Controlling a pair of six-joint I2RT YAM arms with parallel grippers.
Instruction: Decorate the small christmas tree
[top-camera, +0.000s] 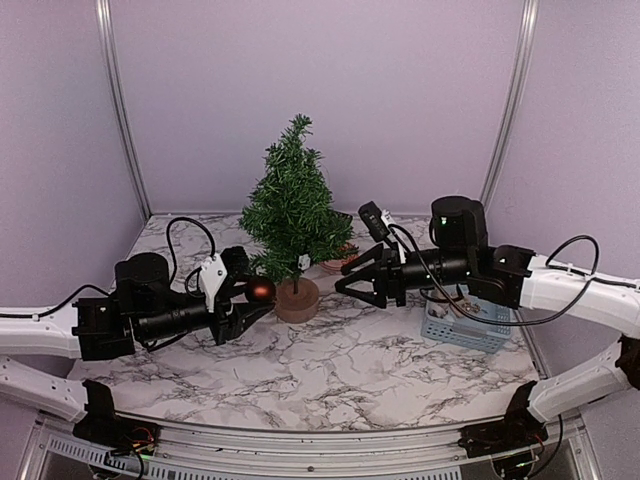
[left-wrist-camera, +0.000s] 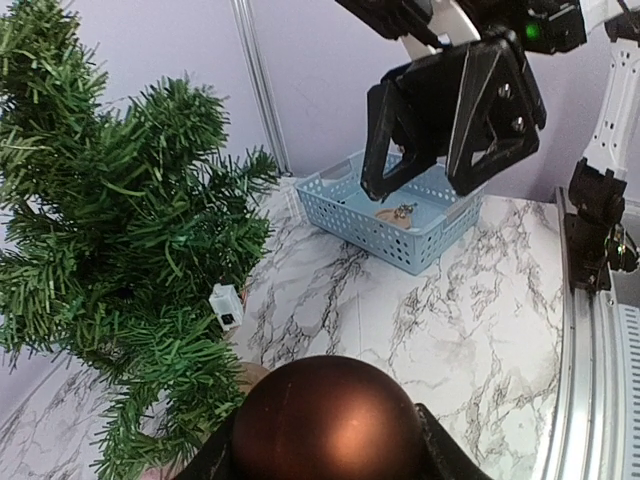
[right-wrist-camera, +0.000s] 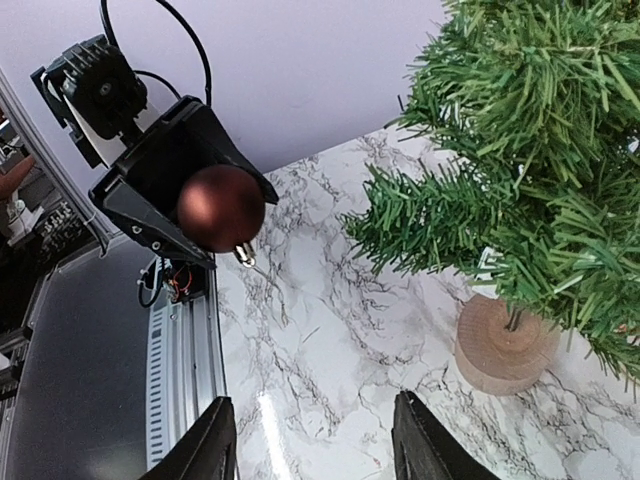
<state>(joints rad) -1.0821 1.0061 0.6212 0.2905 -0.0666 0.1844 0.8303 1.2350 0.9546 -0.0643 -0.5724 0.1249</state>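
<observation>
Brown bauble in left fingers | right fingers apart | tree between

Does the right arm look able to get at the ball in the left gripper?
Probably yes: the right gripper is open, nothing stands between it and the ball, and the small christmas tree sits off to one side.

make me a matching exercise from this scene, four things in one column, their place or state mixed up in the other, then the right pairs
Things:
1 small christmas tree
2 brown ball
3 blue basket
4 right claw

Place or state:
a held in the left claw
b open, holding nothing
c standing on a round wooden base
d on the table, on the right arm's side

Pairs: 1-c, 2-a, 3-d, 4-b
</observation>
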